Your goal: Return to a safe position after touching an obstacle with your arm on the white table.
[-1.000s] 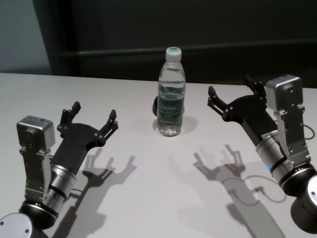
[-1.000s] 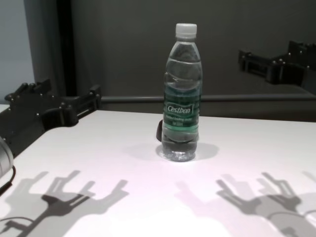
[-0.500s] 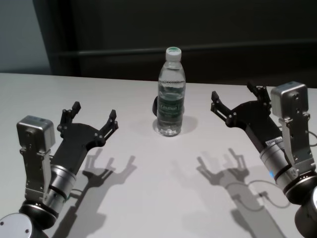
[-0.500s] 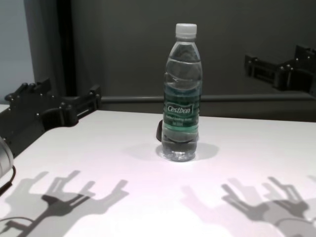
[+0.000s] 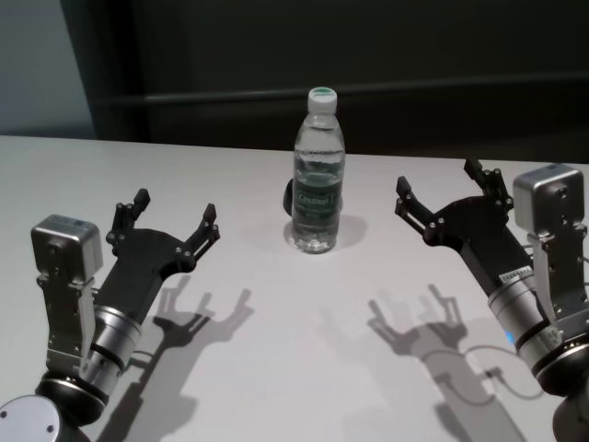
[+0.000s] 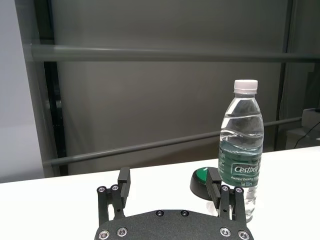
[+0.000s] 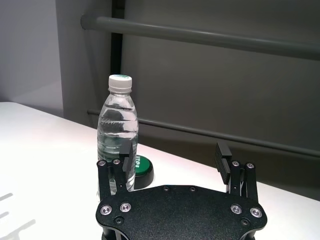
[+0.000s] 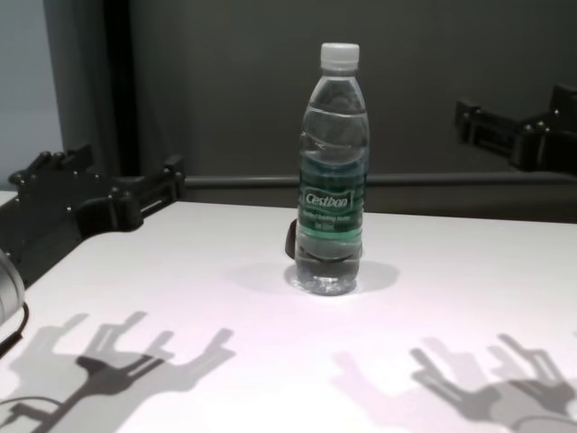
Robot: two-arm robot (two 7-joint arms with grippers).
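Dark wall and grey rail behind the matte white counter (image 5: 276, 368); the clear ribbed bottle (image 5: 318, 175) stands upright mid-counter. Since a second ago the right pincer (image 5: 440, 191) has drawn back rightward – spread, empty, well apart from it; left pincer (image 5: 175, 214) unmoved, spread

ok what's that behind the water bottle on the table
Behind the water bottle sits a low black disc with a green top, like a push button. The bottle covers part of it in every view.
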